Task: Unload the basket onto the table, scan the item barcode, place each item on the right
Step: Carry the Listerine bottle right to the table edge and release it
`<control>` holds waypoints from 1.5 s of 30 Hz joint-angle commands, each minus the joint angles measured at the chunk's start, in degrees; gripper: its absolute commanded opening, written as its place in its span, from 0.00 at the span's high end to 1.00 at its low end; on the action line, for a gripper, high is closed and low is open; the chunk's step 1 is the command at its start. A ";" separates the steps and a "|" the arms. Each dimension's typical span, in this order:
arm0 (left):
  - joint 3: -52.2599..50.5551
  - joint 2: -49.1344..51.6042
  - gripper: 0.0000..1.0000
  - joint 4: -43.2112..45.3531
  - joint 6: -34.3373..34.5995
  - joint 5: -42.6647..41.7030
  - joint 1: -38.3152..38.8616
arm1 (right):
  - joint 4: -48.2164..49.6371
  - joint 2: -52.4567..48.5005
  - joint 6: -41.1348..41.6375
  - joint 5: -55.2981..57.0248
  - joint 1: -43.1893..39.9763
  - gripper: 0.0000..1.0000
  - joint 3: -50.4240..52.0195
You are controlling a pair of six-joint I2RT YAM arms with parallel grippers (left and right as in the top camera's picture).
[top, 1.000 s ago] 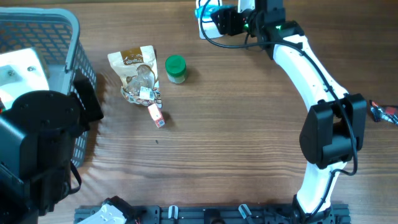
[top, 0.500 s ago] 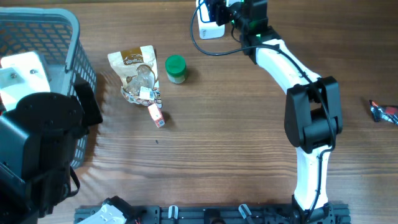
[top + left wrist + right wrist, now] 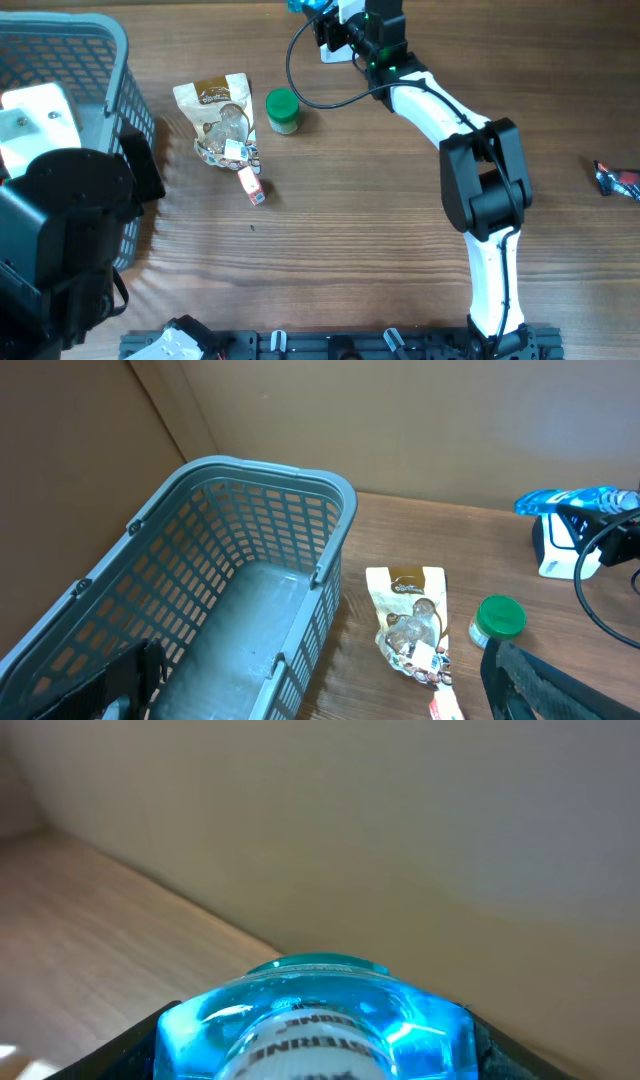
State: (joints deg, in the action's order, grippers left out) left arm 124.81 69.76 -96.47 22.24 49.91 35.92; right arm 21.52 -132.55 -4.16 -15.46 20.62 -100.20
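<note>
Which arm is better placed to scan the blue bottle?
The right. The right gripper holds the blue bottle close by the white scanner; the left gripper hangs open, far off near the basket.

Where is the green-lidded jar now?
In the overhead view, the green-lidded jar stands beside the brown pouch, on the side away from the grey basket.

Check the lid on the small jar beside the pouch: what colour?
Green. The lid shows best in the overhead view.
</note>
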 commanded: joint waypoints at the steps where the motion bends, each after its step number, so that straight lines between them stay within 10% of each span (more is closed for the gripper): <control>1: -0.31 0.00 0.00 -0.02 0.52 1.20 -0.20 | 1.64 -0.22 3.56 -14.29 -1.31 0.55 -1.18; 15: -0.31 0.00 0.00 -0.02 0.55 1.18 -0.20 | 5.29 -4.07 7.34 -44.63 -9.62 0.60 -1.20; 45: -0.33 0.00 0.00 -0.02 0.50 2.49 -0.20 | 21.90 -12.37 14.58 -33.03 -9.84 0.61 -6.64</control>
State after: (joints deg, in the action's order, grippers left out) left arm 124.81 69.76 -96.47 22.24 51.16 35.92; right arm 42.94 -143.33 7.33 -49.63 10.87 -103.09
